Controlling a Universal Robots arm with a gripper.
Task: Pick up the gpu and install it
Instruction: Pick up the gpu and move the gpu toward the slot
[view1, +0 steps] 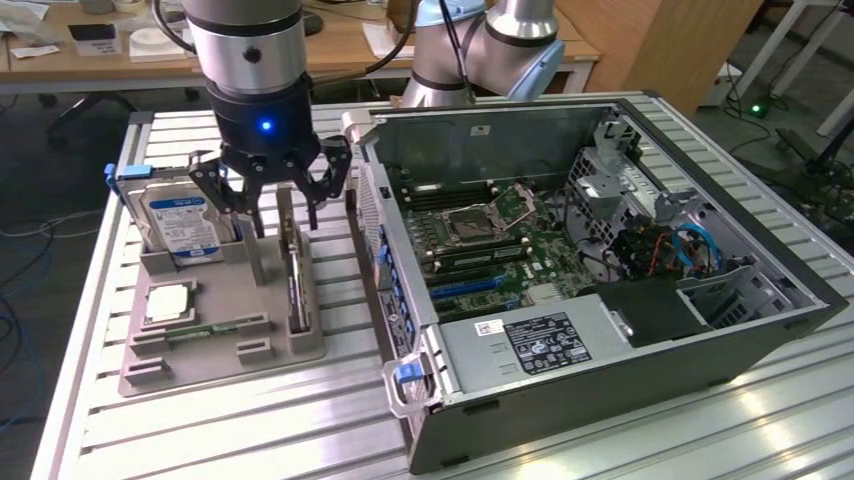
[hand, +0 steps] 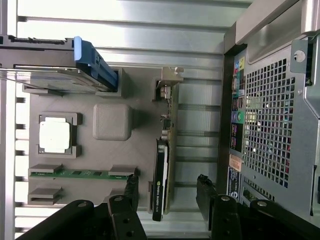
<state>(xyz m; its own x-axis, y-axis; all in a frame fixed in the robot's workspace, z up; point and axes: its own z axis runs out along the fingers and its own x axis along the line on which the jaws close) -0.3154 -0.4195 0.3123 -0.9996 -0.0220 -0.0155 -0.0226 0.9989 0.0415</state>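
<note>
The gpu is stood on edge in a tray on the surface. The gripper is hung just above it, jaws spread wide and empty. They are set across its long axis, apparently not touching.

Hard drive and computer case partly past wrist-view edges.

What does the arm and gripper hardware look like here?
The arm ends in a silver-grey cylinder, then a black collar with a small blue light. The gripper is black, with open-framed, linked fingers.
</note>
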